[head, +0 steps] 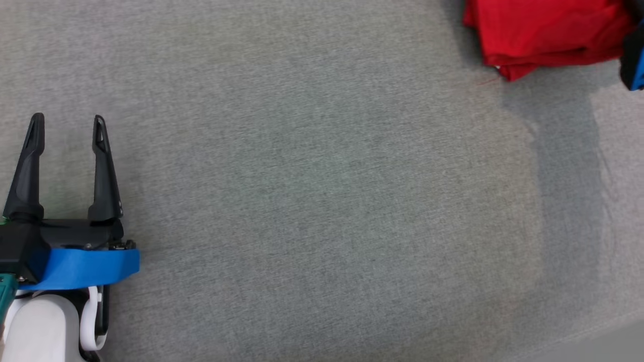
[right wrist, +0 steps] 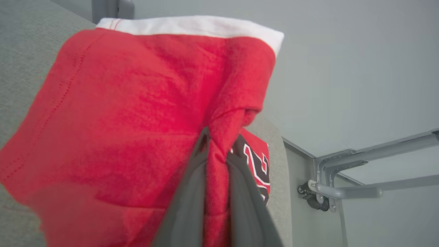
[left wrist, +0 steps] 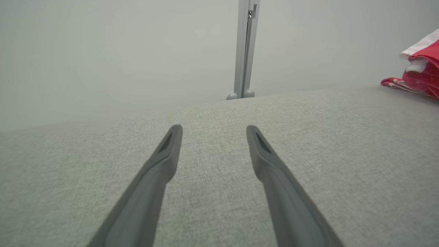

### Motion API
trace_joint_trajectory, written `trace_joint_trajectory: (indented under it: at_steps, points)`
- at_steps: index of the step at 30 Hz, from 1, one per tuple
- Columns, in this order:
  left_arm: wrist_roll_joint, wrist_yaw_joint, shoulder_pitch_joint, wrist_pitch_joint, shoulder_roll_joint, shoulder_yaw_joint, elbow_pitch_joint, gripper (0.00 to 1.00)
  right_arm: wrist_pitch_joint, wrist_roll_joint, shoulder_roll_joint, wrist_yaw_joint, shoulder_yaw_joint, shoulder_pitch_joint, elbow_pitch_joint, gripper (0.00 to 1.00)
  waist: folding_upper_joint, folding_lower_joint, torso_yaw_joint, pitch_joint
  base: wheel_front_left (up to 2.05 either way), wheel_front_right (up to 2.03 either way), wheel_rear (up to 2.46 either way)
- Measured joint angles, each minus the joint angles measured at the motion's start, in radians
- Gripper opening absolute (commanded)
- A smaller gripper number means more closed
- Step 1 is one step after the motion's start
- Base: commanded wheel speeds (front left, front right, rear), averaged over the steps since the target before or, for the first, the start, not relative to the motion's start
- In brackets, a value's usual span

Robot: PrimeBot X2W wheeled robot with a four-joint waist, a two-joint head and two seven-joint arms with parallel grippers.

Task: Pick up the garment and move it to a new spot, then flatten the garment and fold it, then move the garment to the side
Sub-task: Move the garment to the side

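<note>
Grey, coarse-woven cloth covers the counter [head: 322,201]. At lower left, the left gripper [head: 68,119] has its fingers spread and empty. At upper right lies the folded red garment [head: 543,30], white-banded and cut off by the frame. The right gripper [right wrist: 219,144] fingers pinch a fold, half-hiding printed lettering.
</note>
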Motion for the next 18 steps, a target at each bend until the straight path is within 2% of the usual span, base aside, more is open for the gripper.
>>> trace_joint_trajectory:
  at_steps: [7,16,17,18]
  points:
    - [0.007,0.006,0.016,0.044,0.015,-0.002,-0.090,1.00,0.029,0.036,-0.027,0.000,0.016,-0.024,0.048,0.00,0.0000,-0.0002,-0.030,0.013,0.00,0.00,0.00]
    - [0.007,0.014,0.022,0.060,0.028,-0.002,-0.124,1.00,0.044,0.030,0.033,0.000,0.041,-0.101,0.202,0.00,0.0000,-0.0001,-0.021,0.033,0.00,0.00,0.00]
    - [0.007,0.014,0.022,0.060,0.028,-0.002,-0.125,1.00,0.044,0.026,0.038,0.000,0.041,-0.109,0.224,0.17,0.0000,-0.0001,-0.018,0.034,0.00,0.00,0.00]
    - [0.007,0.015,0.022,0.060,0.028,-0.003,-0.124,1.00,0.044,0.026,0.044,0.000,0.038,-0.118,0.248,0.44,0.0000,-0.0001,-0.014,0.033,0.00,0.00,0.00]
